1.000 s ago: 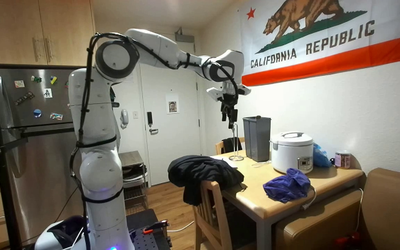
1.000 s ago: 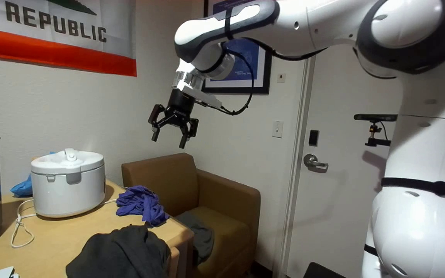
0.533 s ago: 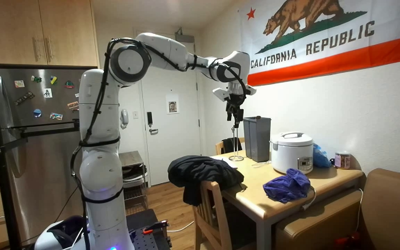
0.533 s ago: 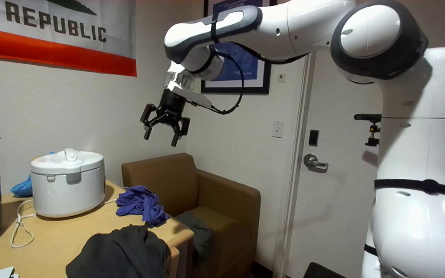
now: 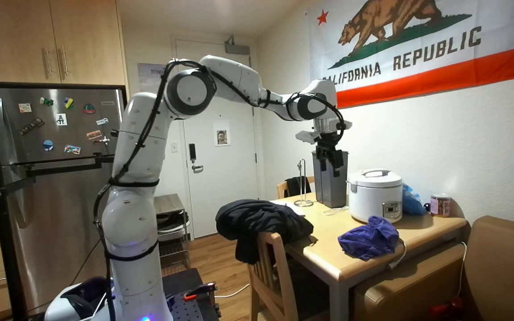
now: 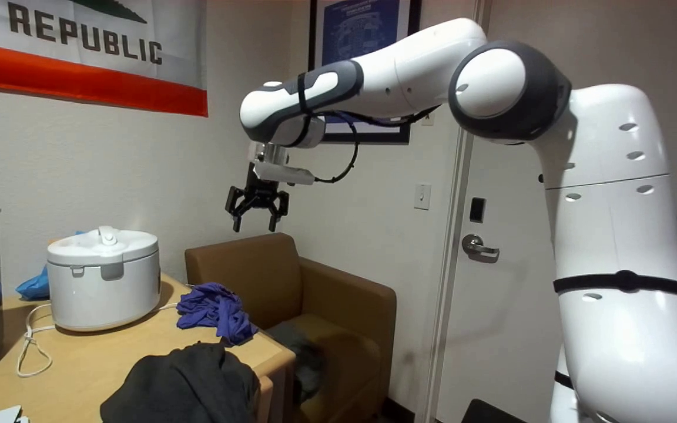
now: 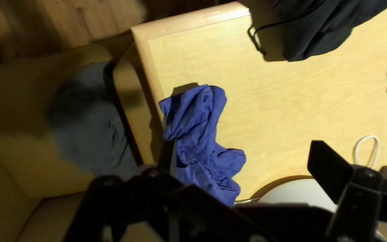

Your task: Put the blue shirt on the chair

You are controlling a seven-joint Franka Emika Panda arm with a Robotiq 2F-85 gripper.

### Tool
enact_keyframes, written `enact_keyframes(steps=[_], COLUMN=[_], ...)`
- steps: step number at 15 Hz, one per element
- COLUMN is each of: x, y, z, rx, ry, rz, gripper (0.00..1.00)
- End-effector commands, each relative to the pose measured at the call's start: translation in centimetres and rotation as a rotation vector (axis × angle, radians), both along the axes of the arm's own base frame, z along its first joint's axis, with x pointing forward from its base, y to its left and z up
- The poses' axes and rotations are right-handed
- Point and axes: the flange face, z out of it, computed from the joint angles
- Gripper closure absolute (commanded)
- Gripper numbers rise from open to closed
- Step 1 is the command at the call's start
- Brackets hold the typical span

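The blue shirt is a crumpled blue-purple cloth on the table edge, in both exterior views (image 5: 370, 238) (image 6: 215, 311) and in the wrist view (image 7: 200, 134). My gripper is open and empty above it, in both exterior views (image 5: 330, 167) (image 6: 255, 226). In the wrist view the gripper (image 7: 244, 153) has its fingers wide apart; the left finger covers a little of the shirt. A brown padded chair (image 6: 344, 346) stands beyond the table end, with dark grey cloth (image 7: 102, 134) on its seat. A wooden chair (image 5: 279, 276) stands at the table's side.
The wooden table (image 5: 324, 240) bears a white rice cooker (image 5: 375, 198) close to the shirt, a grey bin (image 5: 330, 191), a wire stand (image 5: 303, 187) and a jar (image 5: 440, 206). A black garment (image 5: 261, 218) hangs over the wooden chair back and table edge. White cords lie nearby.
The arm has reached forward and lowered. The gripper has come down and turned from tilted to nearly upright, still open. The shirt and the other objects have not moved.
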Motion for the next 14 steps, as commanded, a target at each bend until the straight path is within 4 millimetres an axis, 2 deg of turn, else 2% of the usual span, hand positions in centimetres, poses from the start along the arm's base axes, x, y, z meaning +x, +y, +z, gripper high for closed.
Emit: enact_keyframes(steps=[1,5,7,9,14], x=[3.5,5.3,5.1,5.1,6.0], y=[-1.7,-2.2,-1.9,-2.0,-2.4], z=[-4.2,-9.2,-9.5,-10.7,-11.2], rx=[-0.061,-0.068,-0.081,-0.065,-0.043], ry=[0.036,0.098,0.129,0.118,0.056], rz=[0.014,0.067,0.076,0.057,0.062], gripper=[0.0,0.0,0.0,0.0,0.0])
